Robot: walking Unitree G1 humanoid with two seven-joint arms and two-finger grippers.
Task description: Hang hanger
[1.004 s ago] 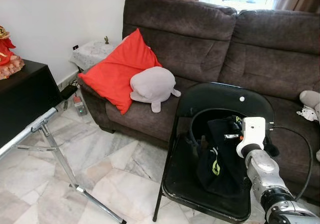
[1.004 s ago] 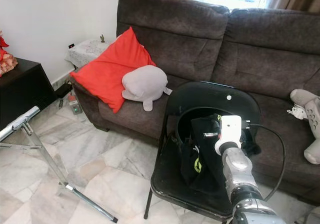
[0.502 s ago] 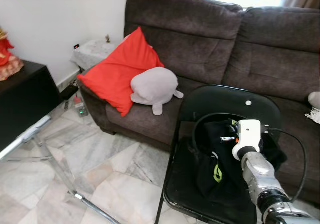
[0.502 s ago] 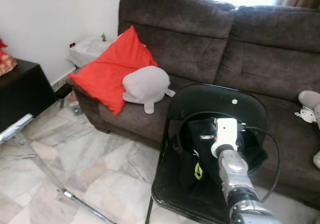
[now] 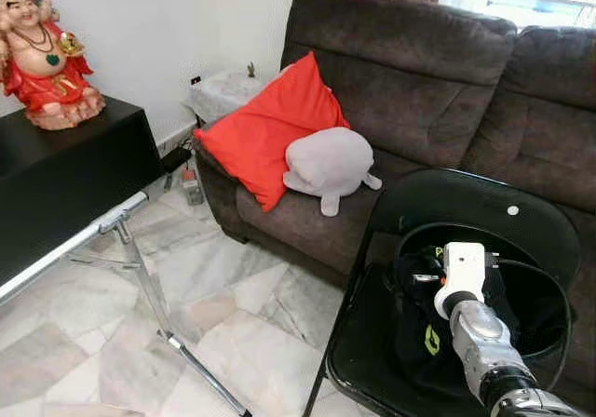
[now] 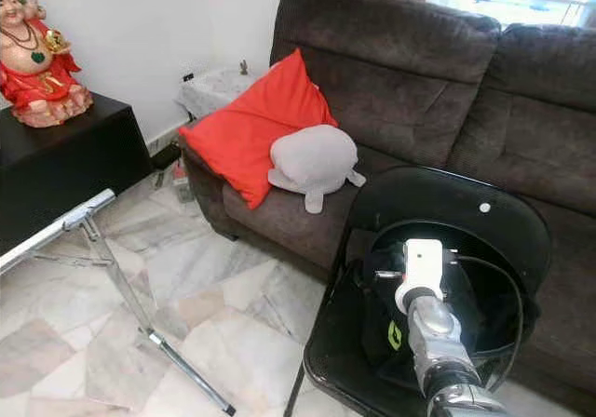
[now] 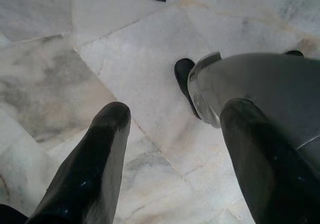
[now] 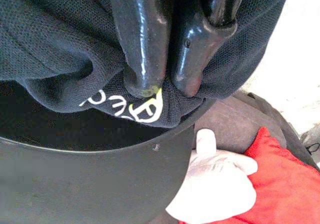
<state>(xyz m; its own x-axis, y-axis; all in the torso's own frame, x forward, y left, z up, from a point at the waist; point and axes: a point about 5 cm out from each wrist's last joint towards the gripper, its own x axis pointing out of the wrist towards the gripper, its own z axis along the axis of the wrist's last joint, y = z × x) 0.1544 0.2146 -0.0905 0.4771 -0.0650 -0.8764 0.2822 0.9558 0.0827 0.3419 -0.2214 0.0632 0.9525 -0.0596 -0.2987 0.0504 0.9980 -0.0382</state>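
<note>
Right claw (image 8: 157, 86) pinching black garment (image 8: 60, 49) | over chair (image 5: 372, 361) | hanger unclear

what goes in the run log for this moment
right gripper: shut on black garment | over black chair | left gripper: open, idle above floor

Head stereo pair: looks forward and down; both share sofa (image 5: 419, 82) and black chair (image 6: 438, 212). Left wrist camera: faces marble floor (image 7: 125, 59). Right wrist camera: very close on dark fabric (image 8: 55, 49), possibly clothing.
</note>
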